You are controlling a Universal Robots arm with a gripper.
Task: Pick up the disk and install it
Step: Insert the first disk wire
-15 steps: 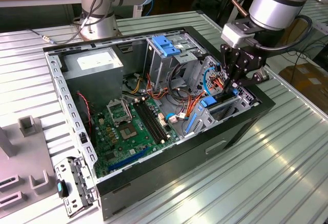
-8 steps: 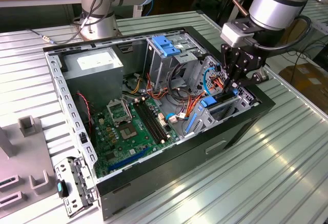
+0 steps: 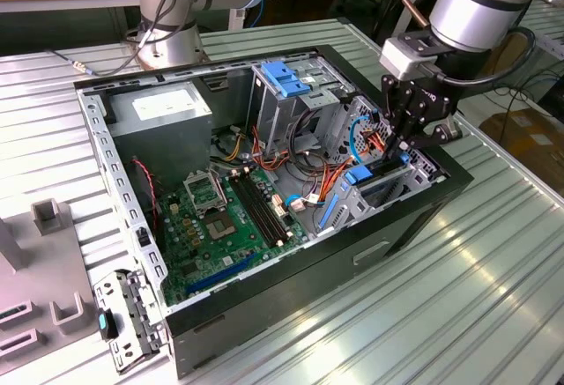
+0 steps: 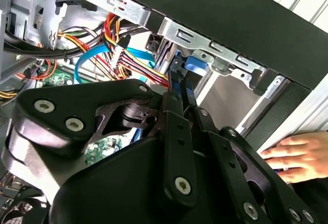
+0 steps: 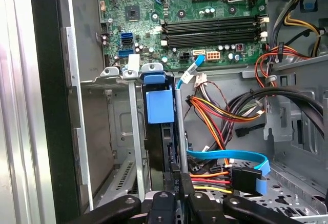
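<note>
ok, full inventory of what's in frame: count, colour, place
computer case: 1, black, open, on the slatted table
table: 1, silver
disk: 1, blue rails, standing on edge in the bay at the case's front corner
motherboard: 1, green, case floor
power supply: 1, grey, rear corner
drive cage: 1, metal with blue latch, mid case
cables: bundle, red, orange, yellow, black, plus blue flat ones, beside the disk
grey fixture: 1, at the exterior view's left
hand: 1, on the table outside the case
gripper: 1, black, shut on the disk's edge
</note>
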